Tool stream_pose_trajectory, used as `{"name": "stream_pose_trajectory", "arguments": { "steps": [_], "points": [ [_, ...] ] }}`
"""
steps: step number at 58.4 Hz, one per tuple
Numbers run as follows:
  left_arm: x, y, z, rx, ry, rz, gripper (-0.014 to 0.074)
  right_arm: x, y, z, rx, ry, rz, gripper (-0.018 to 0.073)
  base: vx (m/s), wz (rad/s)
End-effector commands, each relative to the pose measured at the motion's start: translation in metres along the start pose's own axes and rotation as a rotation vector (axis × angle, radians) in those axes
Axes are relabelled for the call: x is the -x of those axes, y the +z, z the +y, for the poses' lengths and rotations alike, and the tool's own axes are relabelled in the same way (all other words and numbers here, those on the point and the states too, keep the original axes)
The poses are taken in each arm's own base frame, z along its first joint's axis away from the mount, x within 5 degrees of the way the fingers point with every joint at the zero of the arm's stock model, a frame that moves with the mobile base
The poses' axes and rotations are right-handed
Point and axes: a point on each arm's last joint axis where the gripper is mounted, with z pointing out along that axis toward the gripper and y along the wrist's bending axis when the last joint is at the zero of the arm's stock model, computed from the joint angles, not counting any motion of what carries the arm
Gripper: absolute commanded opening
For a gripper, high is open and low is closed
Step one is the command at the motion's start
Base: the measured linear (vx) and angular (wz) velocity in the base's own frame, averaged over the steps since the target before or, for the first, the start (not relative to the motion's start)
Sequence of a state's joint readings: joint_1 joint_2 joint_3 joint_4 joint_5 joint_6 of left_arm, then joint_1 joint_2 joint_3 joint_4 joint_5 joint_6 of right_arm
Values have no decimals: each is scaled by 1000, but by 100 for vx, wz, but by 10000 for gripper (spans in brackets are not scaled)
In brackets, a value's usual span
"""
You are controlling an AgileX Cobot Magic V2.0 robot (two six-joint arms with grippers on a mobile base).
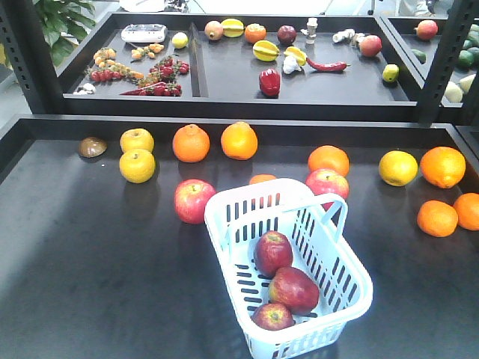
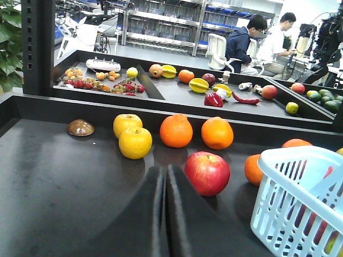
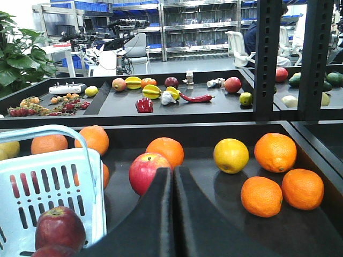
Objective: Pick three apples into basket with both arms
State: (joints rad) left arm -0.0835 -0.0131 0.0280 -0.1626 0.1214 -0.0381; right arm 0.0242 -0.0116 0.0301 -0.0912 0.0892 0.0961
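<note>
Three dark red apples [image 1: 287, 287] lie in a row inside the pale basket [image 1: 352, 301], which sits on the dark counter [image 1: 90, 269] near its front edge, hoop handle [image 1: 258, 191] raised over the far end. The farthest apple [image 1: 273, 252] rests near the middle of the basket, the next [image 1: 293, 289] touches it, and the nearest [image 1: 273, 316] lies against the front wall. Neither arm shows in the front view. In the left wrist view the left tool [image 2: 165, 214] sits low over the counter and points level toward the back rail, its two black fingers [image 2: 140, 214] pressed together with nothing between them; the basket stands to its right and a brighter red apple [image 2: 207, 172] lies just ahead. In the right wrist view the right tool [image 3: 172, 214] is posed likewise, low and level, fingers [image 3: 198, 219] closed on nothing, with the basket at its left and two dark apples [image 3: 60, 227] visible inside. Another bright red apple [image 3: 147, 171] sits just beyond its tips. Oranges [image 1: 191, 143] and yellow fruit [image 1: 137, 165] are scattered across the back of the counter, and a farther tray [image 1: 224, 75] holds assorted produce.
</note>
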Motion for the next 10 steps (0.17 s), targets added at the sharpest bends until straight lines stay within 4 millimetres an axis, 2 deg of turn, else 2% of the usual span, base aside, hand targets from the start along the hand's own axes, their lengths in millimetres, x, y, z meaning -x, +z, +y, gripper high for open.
{"name": "stream_pose_trajectory", "arguments": {
  "steps": [1,10],
  "points": [
    [15,-3,-2,-9,-10,-109,-6,3,-1,0,0,-16,-74,-8,0,0],
    [15,-3,-2,-9,-10,-109,-6,3,-1,0,0,-16,-74,-8,0,0]
  ]
}}
